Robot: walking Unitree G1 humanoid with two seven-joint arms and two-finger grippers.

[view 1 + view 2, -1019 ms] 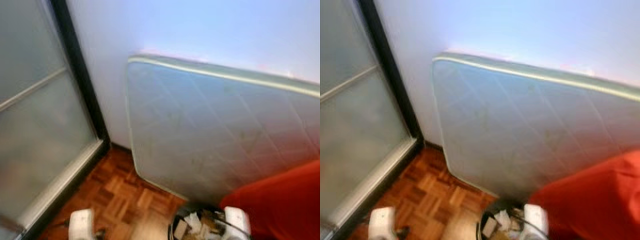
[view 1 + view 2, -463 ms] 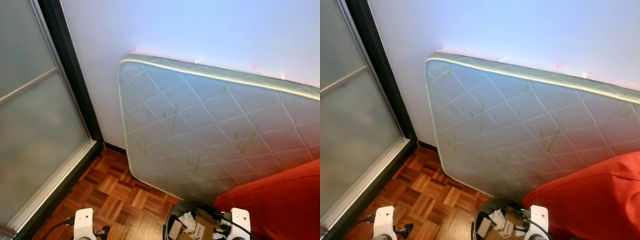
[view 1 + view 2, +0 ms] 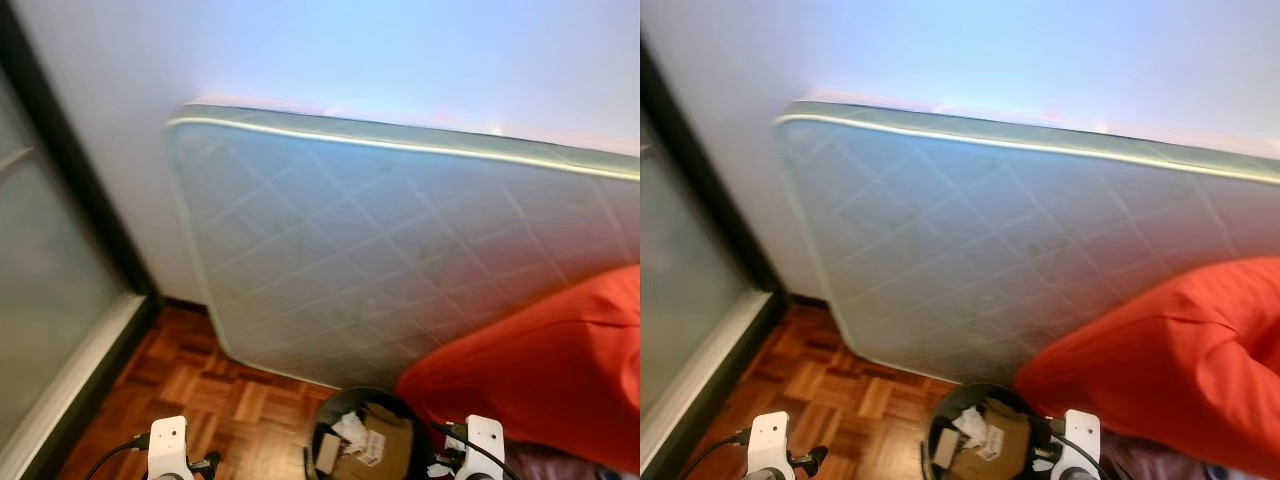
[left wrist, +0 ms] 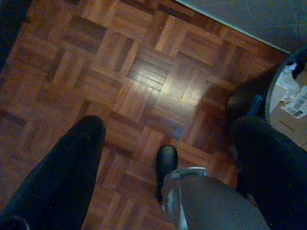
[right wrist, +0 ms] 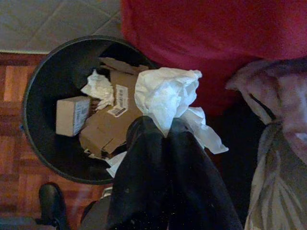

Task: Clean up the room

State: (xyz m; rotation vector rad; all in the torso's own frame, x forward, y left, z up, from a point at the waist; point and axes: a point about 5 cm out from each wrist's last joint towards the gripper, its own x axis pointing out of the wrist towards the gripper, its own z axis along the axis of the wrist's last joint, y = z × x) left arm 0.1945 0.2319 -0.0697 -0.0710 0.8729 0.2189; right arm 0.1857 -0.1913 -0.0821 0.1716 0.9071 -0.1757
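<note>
My right gripper (image 5: 160,128) is shut on a crumpled white tissue (image 5: 165,93), held above the rim of a round black bin (image 5: 36,91) on the side nearest the red cloth. Inside the bin (image 3: 325,425) lie cardboard pieces (image 5: 103,127), a small box (image 5: 71,115) and more crumpled paper (image 5: 98,87). My left gripper (image 4: 170,128) hangs open over the parquet floor (image 4: 144,81) with nothing between its fingers; the bin's rim (image 4: 273,91) is just off to one side of it.
A quilted mattress (image 3: 400,260) leans against the pale wall behind the bin. A red blanket (image 3: 540,370) lies to the bin's right, with a greyish cloth (image 5: 276,143) beside it. A frosted sliding door with a black frame (image 3: 70,190) stands on the left.
The camera has swung to the right, so door and mattress sit further left in the picture. The bin too sits a little further left, and both arms keep their places at the bottom edge.
</note>
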